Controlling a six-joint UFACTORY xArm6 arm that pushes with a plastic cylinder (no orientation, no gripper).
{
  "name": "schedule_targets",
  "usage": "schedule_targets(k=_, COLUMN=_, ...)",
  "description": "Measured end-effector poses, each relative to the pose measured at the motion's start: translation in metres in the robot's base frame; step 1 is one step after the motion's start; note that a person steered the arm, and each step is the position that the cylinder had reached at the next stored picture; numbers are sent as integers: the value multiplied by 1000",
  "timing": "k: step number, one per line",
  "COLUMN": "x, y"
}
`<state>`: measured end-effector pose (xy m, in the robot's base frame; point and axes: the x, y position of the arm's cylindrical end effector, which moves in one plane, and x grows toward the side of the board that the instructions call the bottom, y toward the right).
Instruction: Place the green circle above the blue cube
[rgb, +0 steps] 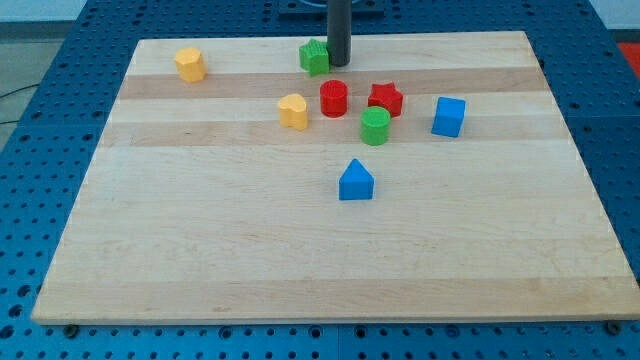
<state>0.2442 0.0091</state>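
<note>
The green circle stands on the wooden board a little above the middle. The blue cube is to its right, apart from it and slightly higher in the view. My tip is at the view's top, well above the green circle, right next to the right side of a green star-like block.
A red circle and a red star sit just above the green circle. A yellow heart-like block is left of them. A yellow block is at top left. A blue house-shaped block is below the green circle.
</note>
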Motion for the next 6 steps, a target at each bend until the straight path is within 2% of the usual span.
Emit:
schedule_targets(k=2, x=2, y=18)
schedule_targets(k=3, x=23, y=10)
schedule_targets(k=4, x=52, y=-1)
schedule_targets(k=6, x=146, y=88)
